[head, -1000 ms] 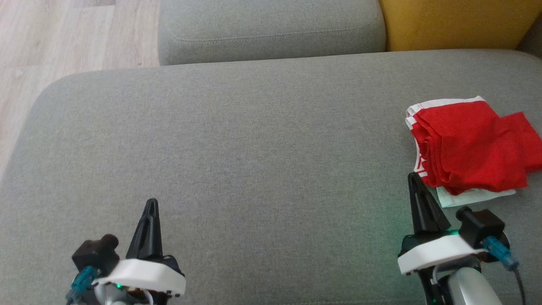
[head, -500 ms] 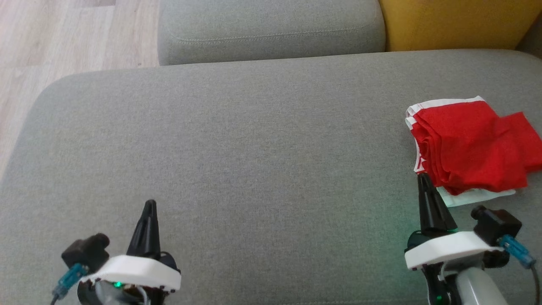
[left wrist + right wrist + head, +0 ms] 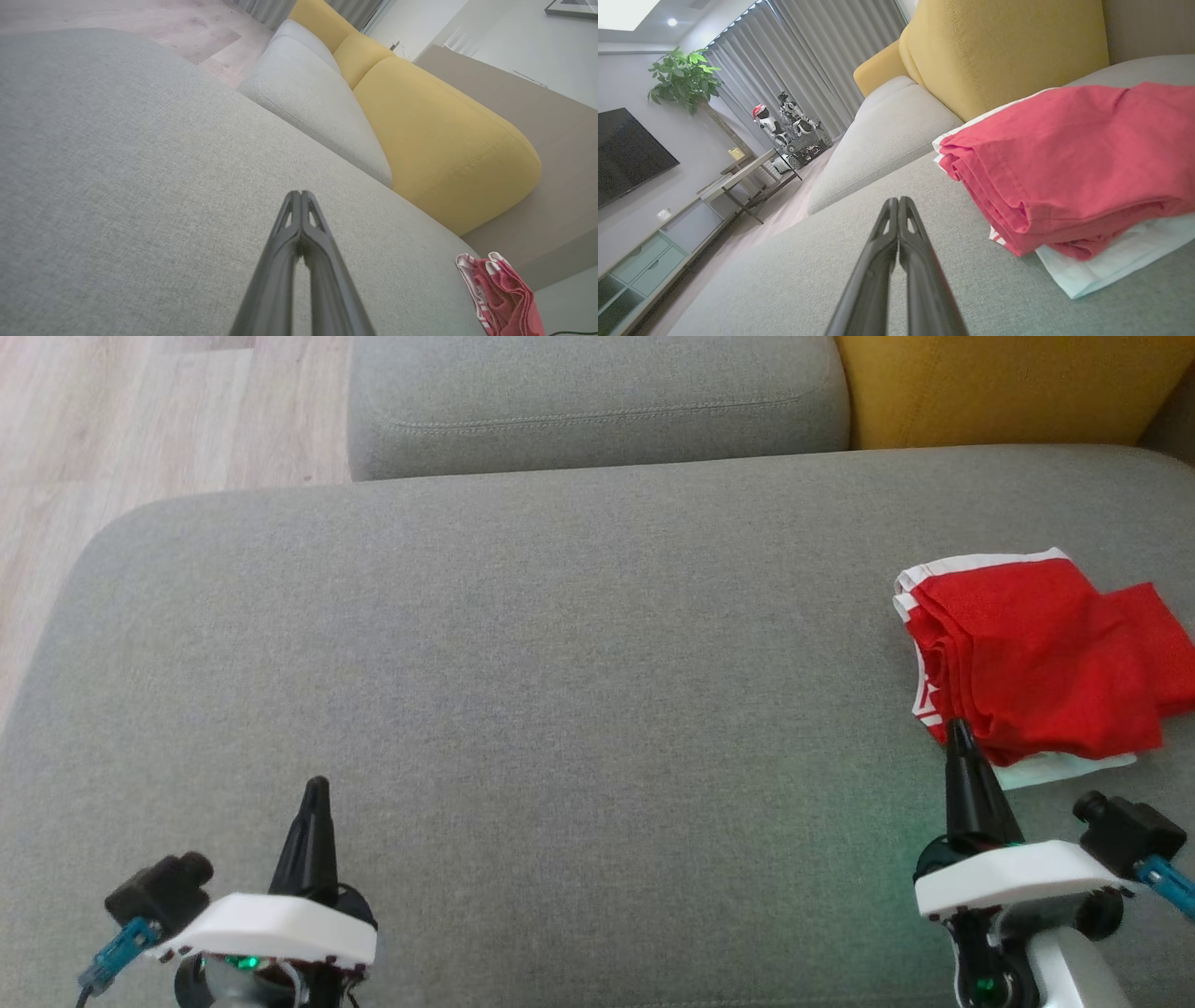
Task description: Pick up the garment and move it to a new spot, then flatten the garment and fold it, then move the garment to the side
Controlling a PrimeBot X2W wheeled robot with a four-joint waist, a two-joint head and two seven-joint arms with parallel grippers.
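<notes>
Right claw (image 3: 956, 733) has moved to the right over the last second. Left claw (image 3: 317, 789) has also moved a little to the left. The garment has not shifted.

Location: the folded red garment (image 3: 1036, 653), white-trimmed, lies on the grey seat cushion (image 3: 560, 663) in front of the yellow cushion. A pale cloth (image 3: 1055, 767) shows beneath its edge farthest from the yellow cushion.

Claws: both have their fingers pressed together and hold nothing. In the head view the right claw's tip meets the garment's outer corner. The right wrist view shows it beside the cloth and clear of it. The left claw is over bare seat, well apart from the yellow cushion.

Assessment: folding appears done and the garment is set aside.

Handling: soft, light and limp, and the stacked layers would slide or fall open if lifted by one ply. Any further grasp belongs on the thick folded edge, through all layers. The pale cloth may come up with it.
</notes>
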